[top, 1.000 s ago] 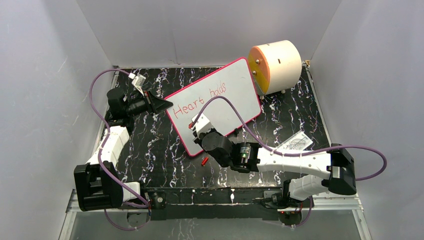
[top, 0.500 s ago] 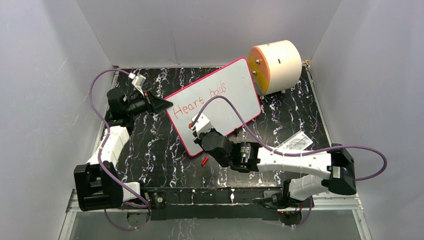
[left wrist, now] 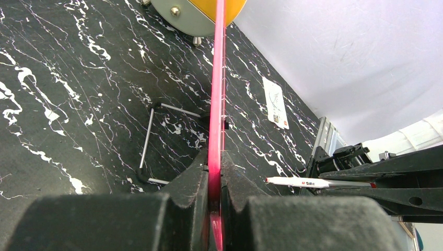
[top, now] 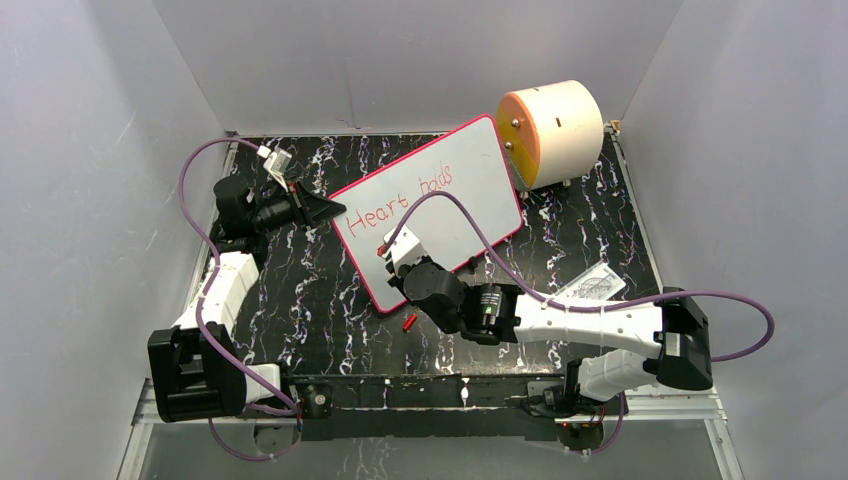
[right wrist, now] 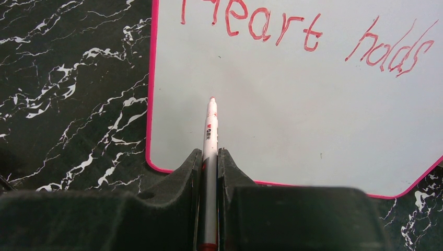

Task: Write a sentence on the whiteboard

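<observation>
A red handwritten sentence (right wrist: 308,39) reading "Heart holds" slants across the whiteboard (top: 470,195) at the centre of the overhead frame, the board's pink rim pinched at its left edge by the closed jaws of the left gripper (left wrist: 214,183). The right gripper (right wrist: 210,162) is clamped on a white marker (right wrist: 210,130), whose tip points at blank board below the words. The capital H is cut off at the wrist view's top edge, and the marker's red print is too small to read.

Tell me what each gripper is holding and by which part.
The left gripper clamps the whiteboard by its pink edge. The right gripper holds the marker by its barrel, with the tip sticking out toward the board.
</observation>
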